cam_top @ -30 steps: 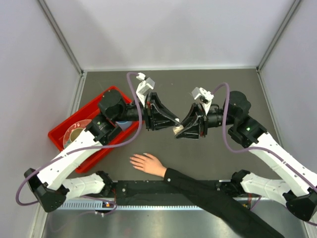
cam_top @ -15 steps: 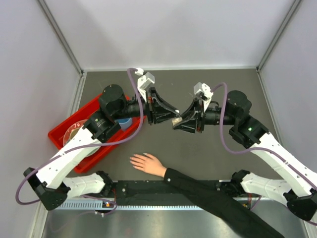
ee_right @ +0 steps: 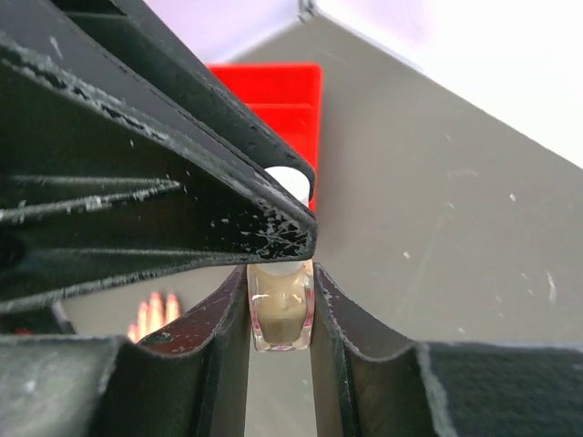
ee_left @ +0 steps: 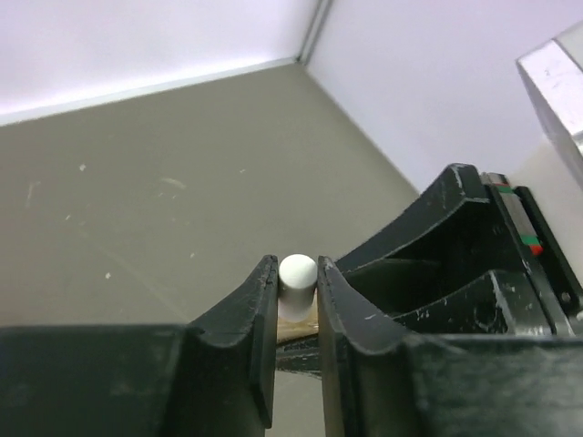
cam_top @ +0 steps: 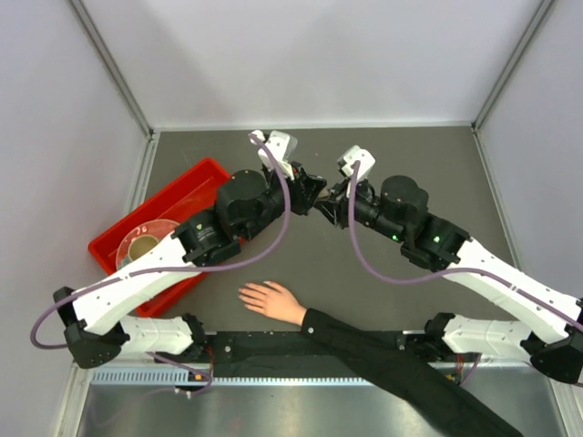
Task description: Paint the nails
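The right gripper (ee_right: 278, 287) clamped the polish bottle (ee_right: 278, 319), and the left gripper (ee_left: 297, 291) pinched its white cap (ee_left: 297, 269). Unscrewing well called for a steady bottle and a coaxial twist, staying at 12 o'clock from the hand (cam_top: 271, 300).

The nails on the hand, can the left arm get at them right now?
Probably not yet. The left gripper is clamped on the white cap of the polish bottle that the right gripper holds, well away from the nails. The bare table between looks unobstructed.
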